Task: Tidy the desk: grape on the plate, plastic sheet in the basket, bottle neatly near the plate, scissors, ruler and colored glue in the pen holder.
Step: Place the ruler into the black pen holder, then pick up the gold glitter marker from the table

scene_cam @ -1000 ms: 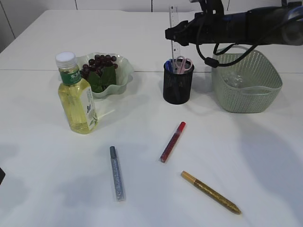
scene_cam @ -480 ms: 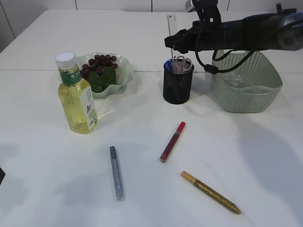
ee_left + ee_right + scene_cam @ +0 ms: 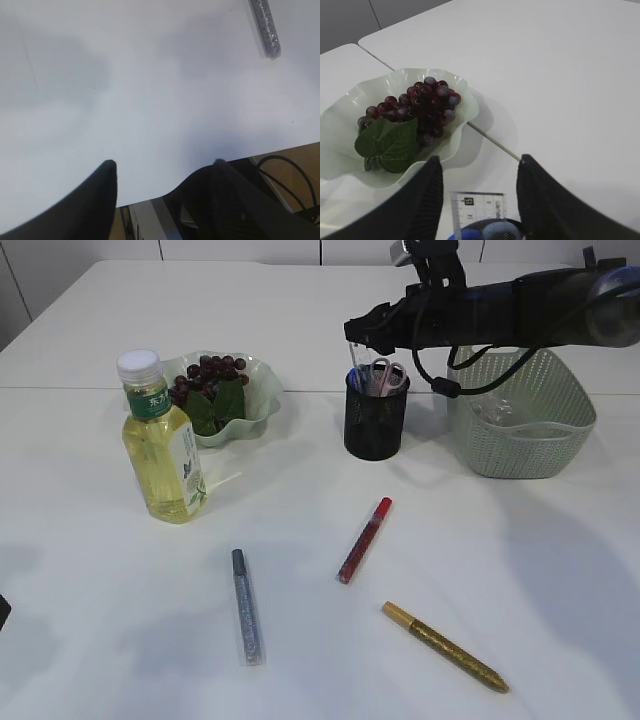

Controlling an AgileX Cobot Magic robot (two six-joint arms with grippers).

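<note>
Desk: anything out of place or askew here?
Three glue pens lie loose on the desk instead of in the pen holder: silver, red, gold. Nothing looks spilled or damaged.

The exterior view looks down at a slant across the worktop. The right wrist view, close above the holder, faces the far-left plate, shared by both.

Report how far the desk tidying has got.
Done: grapes on the plate, bottle beside it, scissors in the pen holder. In hand: the right hand is dropping the ruler into the holder. Left: three glue pens on the table.
</note>
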